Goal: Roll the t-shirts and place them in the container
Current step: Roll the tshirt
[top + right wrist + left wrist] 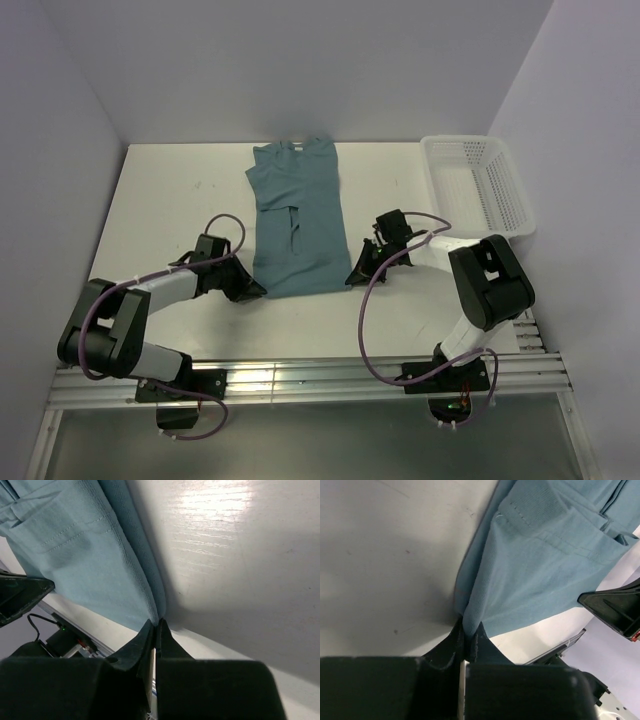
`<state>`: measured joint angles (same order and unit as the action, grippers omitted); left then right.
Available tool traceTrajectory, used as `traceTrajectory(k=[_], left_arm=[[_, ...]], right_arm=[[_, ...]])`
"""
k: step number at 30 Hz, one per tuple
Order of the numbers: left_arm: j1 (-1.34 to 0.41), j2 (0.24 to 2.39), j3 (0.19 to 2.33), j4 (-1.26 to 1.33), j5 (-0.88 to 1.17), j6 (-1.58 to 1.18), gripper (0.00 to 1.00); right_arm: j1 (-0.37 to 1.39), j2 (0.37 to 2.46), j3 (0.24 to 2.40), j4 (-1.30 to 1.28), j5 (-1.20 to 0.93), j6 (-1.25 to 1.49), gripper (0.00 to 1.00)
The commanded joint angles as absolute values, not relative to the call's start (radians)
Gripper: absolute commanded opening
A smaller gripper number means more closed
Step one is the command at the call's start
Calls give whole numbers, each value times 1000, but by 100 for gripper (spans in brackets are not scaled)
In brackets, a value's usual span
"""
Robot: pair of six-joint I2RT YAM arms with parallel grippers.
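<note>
Top external: the t-shirt (pixel 297 215) is lying flat at the middle of the table (pixel 170 200), folded lengthwise into a narrow strip, collar end far, hem end toward the arm bases. A white mesh basket (pixel 505 190) is sitting at the far right corner, well apart from the cloth. The left gripper (pixel 258 290) is reaching in low at the near left corner of the hem, and the right gripper (pixel 352 277) is meeting the near right corner. From up here, whether either claw is actually pinching is not showing – the fingers are too small and dark.

Left wrist: this view is settling it. The two black fingers are pressing together with a ridge of teal cloth (pixel 540 565) rising out between their tips – the left gripper (pixel 468 630) is closed on the t-shirt's edge. Stitched hem lines are running across the fabric, and the other arm's black claw (pixel 615 607) is showing at the right edge.

Right wrist: the right gripper (pixel 156 627) is likewise closed, its tips nipping the t-shirt's (pixel 80 545) folded edge where it is meeting bare table. The cloth is spreading away to the upper left.
</note>
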<state>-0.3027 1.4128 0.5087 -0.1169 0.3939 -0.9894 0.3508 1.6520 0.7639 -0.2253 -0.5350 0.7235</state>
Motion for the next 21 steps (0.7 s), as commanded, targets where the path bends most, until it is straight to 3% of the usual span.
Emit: traceTrajectory(k=[1,14,21], left_arm=[[-314,1460,494,-216,336,-928,0],[-445,1267,446,-409,367,-1071,0],[-449,1160,520,-610,396,-1138,0]], right_arm=[[356,1649,790,-268,-523,698,0],[362,1505,693,-526,-555,631,0],[360,1437,756,-719,-592,603,0]])
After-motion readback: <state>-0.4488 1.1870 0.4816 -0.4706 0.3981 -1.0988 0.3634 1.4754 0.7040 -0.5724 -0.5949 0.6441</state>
